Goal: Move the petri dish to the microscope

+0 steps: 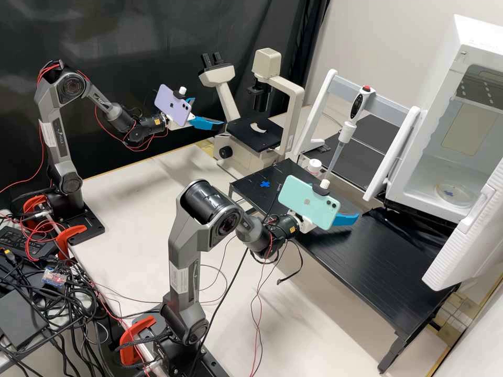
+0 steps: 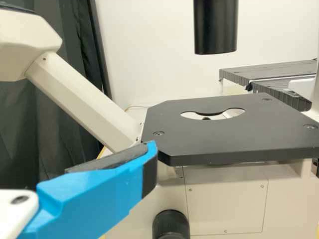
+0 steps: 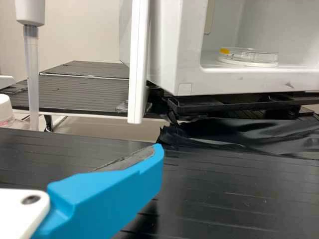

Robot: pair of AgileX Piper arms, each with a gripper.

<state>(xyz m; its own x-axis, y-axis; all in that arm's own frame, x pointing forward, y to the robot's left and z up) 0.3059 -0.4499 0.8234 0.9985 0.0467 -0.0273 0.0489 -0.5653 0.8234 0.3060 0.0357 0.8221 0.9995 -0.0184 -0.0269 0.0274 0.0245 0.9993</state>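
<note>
One white chamber, door open; one microscope; two unclenched grippers; one petri dish to fetch.

Judging from the layout, the pick-up has yet to start: the dish is still to be grasped and carried to the microscope's black stage. Left gripper, by the stage, has its fingers parted, grasping nothing; right gripper, over the black rack before the chamber, is likewise parted and unladen. Next, the right one should probably enter level and close across the rim. Petri dish lies flat on the chamber floor, face up; being round, it has no long axis.
</note>
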